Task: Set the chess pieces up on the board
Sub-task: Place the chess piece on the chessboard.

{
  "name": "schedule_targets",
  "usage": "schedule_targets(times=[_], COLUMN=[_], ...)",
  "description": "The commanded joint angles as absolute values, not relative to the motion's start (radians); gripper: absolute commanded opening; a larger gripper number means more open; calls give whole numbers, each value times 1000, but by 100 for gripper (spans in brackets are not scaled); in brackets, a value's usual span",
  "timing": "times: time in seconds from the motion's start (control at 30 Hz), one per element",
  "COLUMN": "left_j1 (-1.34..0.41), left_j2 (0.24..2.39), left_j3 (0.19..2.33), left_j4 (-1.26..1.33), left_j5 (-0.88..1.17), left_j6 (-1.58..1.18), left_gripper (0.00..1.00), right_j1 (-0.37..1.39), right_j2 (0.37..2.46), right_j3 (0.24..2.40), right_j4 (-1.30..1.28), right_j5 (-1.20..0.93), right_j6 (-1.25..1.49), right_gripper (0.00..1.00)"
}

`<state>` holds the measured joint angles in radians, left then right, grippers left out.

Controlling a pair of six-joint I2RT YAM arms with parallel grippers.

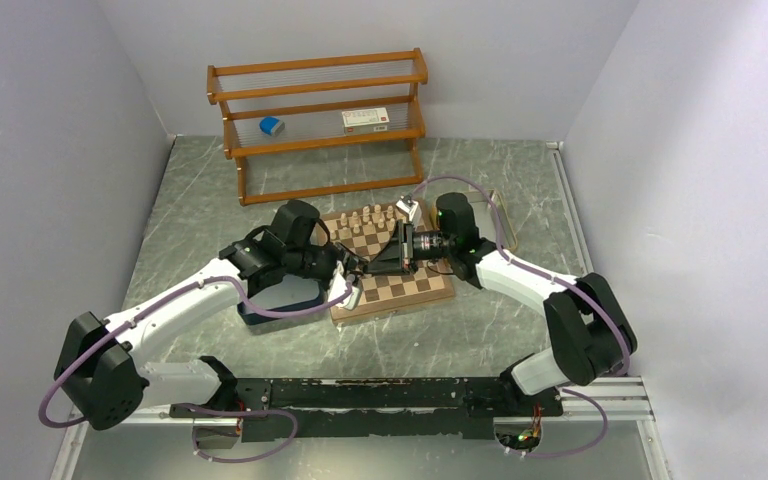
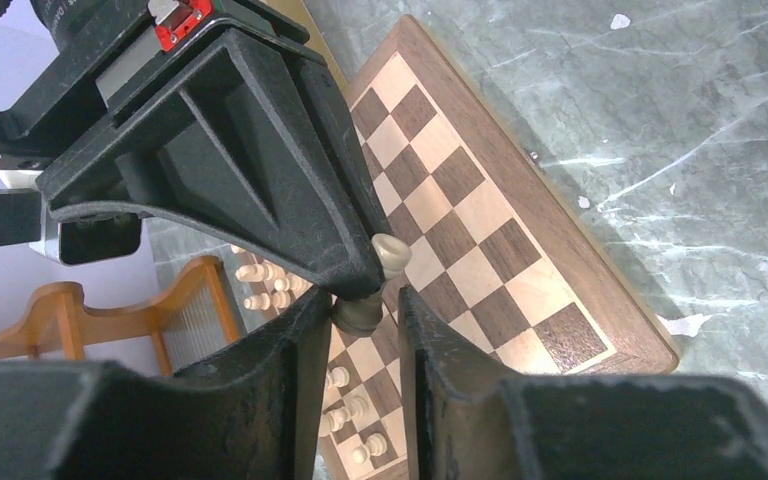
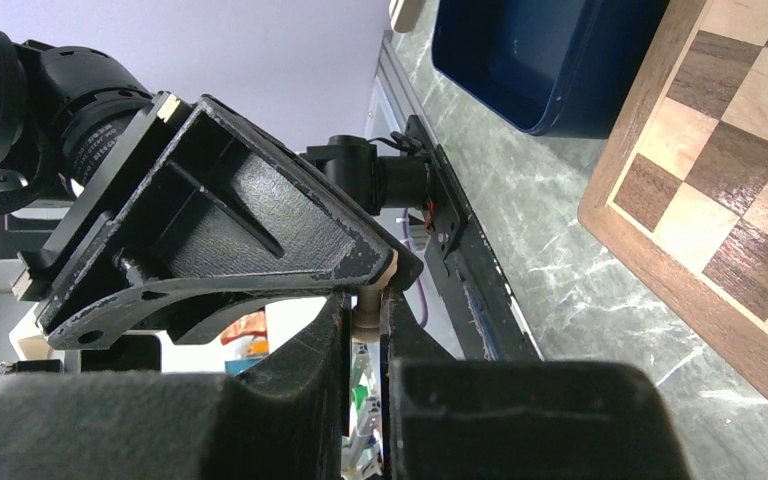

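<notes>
Where the two grippers meet over the 9 o'clock edge of the board [image 1: 405, 288], the right gripper [image 3: 365, 300] is clamped on a cream piece [image 2: 392, 252]. The left gripper [image 2: 365, 305] flanks its base, fingers narrow, a slim gap showing. Other cream pieces [image 1: 372, 218] stand at 12 o'clock.

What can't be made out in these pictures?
Left wrist: whether the left tool touches the pale piece is unclear.
Right wrist: the right tool covers most of that piece, so its type is unreadable.
Top view: both tools hide the piece; arms cover the middle of the board; far-row pieces too small to identify.
</notes>
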<state>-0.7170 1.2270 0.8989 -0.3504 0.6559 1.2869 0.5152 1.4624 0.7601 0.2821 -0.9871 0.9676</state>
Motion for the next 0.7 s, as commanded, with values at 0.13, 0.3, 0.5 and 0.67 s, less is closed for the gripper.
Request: schedule_targets(times=[0.13,0.3,0.5,0.67], left_j1=[-724,-721,-693,-653], left_j2=[1249,1266,1258,1238], left_j3=[946,970,948,899], left_j4=[-375,-341,-264,-191], left_j5=[685,609,657,677], left_j6=[1264,1095,905,770], left_gripper=[29,21,17,15], right_j1=[511,490,449,395], right_j2=[1480,1456,1439,1400], right_j3=[794,790,766,744], right_j4=[293,281,363,395], right_j5=[-982,-940,-921,-897], right_j6=[973,971,1012,1014], right_gripper=[13,23,34,36])
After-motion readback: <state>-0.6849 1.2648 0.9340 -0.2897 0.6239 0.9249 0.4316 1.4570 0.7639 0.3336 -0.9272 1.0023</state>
